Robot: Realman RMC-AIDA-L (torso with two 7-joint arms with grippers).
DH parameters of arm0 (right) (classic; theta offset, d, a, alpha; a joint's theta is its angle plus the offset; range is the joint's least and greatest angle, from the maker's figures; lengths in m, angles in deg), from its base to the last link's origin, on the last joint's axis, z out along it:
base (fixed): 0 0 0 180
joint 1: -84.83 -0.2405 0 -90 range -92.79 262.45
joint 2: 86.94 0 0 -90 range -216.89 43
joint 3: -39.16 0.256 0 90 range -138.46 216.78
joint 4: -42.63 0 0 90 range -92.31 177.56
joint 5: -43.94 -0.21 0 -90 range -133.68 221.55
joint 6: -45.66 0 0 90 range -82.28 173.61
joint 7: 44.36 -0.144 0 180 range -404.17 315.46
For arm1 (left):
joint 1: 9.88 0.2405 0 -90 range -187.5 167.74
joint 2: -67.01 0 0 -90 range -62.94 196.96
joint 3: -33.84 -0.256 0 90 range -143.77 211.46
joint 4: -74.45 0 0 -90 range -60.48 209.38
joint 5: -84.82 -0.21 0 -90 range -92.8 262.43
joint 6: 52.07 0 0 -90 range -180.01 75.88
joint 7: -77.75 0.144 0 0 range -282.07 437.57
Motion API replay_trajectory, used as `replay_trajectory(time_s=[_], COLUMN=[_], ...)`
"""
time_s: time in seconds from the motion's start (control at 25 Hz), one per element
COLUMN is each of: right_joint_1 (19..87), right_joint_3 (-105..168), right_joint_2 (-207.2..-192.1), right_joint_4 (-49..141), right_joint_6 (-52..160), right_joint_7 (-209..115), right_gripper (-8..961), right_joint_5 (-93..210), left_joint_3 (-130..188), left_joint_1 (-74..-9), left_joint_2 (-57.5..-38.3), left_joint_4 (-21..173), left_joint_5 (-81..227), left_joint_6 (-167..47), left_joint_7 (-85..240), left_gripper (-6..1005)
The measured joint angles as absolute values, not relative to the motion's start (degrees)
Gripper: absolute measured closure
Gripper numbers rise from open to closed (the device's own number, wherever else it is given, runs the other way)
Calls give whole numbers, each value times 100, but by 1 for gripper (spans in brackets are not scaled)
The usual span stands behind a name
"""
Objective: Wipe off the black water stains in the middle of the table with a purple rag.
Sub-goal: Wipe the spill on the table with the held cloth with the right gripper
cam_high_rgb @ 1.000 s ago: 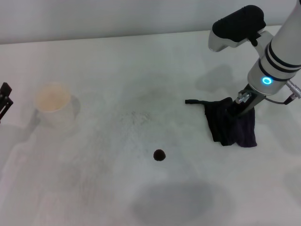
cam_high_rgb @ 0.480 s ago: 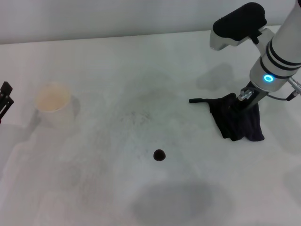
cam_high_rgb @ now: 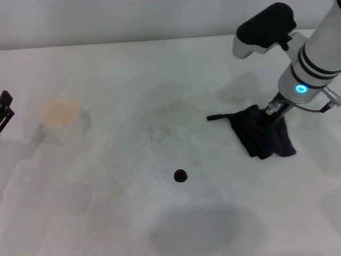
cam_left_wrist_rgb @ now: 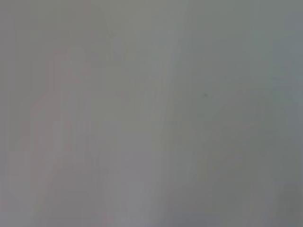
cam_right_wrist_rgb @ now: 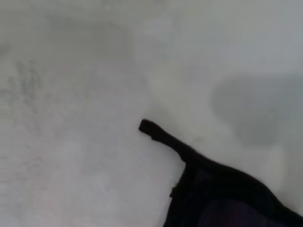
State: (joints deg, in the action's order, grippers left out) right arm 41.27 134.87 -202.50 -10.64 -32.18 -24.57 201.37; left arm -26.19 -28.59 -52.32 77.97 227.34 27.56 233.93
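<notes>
The purple rag [cam_high_rgb: 262, 137] is a dark folded cloth at the right of the white table [cam_high_rgb: 133, 80], its thin tail [cam_high_rgb: 218, 116] pointing left. My right gripper [cam_high_rgb: 269, 114] reaches down into the rag's top and is shut on it. The right wrist view shows the purple rag [cam_right_wrist_rgb: 227, 198] and its tail [cam_right_wrist_rgb: 158, 135] over the table. The black water stain [cam_high_rgb: 180, 175] is a small round blot in the middle of the table, well left of and nearer than the rag. My left gripper [cam_high_rgb: 4, 109] sits parked at the far left edge.
A pale cup [cam_high_rgb: 60, 118] stands on the left side of the table. Faint grey smudges [cam_high_rgb: 160, 122] mark the tabletop between the cup and the rag. The left wrist view shows only blank grey surface.
My right gripper shifted the rag slightly right, then back left and a little farther away. The stain, the cup and the left arm have stayed put.
</notes>
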Motion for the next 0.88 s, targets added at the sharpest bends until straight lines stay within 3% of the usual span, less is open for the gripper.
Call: replay_trajectory(time_s=[0.88], right_joint_1=[3789], right_joint_3=[11187], right_joint_2=[-20307], right_joint_4=[-869], right_joint_6=[-2222], right_joint_7=[-1076], right_gripper=[878], right_joint_5=[17181], left_joint_3=[-2618], left_joint_1=[-2932], left_joint_2=[-5243], left_joint_4=[7780], left_joint_5=[22746], left_joint_6=[2750], left_joint_7=[23384], left_gripper=[108])
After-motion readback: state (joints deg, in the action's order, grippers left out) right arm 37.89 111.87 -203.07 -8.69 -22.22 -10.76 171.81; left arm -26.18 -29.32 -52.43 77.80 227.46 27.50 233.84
